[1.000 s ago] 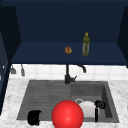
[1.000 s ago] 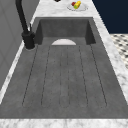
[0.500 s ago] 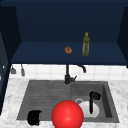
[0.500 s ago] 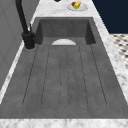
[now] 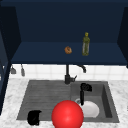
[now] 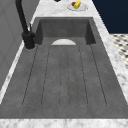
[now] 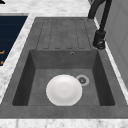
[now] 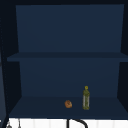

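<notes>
Right hand (image 5: 85, 88) above sink basin, fingers (image 5: 81, 97) pointing straight down, tips seemingly behind and left of white plate (image 5: 90, 110), grasping nothing.

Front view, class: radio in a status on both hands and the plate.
Left hand curled at sink's front edge, holding nothing. Right hand behind and left of white plate in basin, fingers pointing down. Red ball up front.

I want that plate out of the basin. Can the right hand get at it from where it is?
Probably yes: the right hand hangs above the basin, the white plate lies flat and bare below, nothing between them.
</notes>
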Controlling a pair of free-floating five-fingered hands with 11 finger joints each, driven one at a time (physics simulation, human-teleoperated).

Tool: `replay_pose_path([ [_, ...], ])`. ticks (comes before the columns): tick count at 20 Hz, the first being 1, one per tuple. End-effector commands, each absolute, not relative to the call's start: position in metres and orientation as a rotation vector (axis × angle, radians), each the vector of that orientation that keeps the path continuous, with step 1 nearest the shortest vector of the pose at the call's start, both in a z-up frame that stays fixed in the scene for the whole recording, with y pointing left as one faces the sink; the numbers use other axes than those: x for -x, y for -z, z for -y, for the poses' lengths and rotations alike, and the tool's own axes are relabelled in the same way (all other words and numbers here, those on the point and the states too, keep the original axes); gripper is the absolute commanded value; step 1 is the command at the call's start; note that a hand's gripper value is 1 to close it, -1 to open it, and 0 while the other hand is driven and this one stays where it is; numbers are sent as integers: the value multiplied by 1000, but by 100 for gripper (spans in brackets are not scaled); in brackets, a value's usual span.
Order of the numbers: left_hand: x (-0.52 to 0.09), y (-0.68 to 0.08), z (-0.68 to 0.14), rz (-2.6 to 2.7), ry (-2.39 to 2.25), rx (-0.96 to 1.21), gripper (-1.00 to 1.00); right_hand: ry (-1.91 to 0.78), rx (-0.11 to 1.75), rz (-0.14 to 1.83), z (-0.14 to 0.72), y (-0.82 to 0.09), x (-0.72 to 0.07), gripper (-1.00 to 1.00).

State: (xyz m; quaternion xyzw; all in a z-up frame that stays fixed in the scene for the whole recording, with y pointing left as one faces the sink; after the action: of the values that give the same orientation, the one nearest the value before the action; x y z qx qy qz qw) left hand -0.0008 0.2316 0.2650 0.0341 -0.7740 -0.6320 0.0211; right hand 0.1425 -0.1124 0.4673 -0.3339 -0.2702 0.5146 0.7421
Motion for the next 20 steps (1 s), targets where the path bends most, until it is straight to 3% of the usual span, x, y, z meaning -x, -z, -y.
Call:
replay_pose_path([
  [1, 1, -265, -232, 2399, 1959, -106, 0, -1152, 737, 604, 91, -491, -152, -100],
  [20, 1, -265, -232, 2399, 1959, -106, 0, -1187, 685, 566, -28, -589, -146, -100],
])
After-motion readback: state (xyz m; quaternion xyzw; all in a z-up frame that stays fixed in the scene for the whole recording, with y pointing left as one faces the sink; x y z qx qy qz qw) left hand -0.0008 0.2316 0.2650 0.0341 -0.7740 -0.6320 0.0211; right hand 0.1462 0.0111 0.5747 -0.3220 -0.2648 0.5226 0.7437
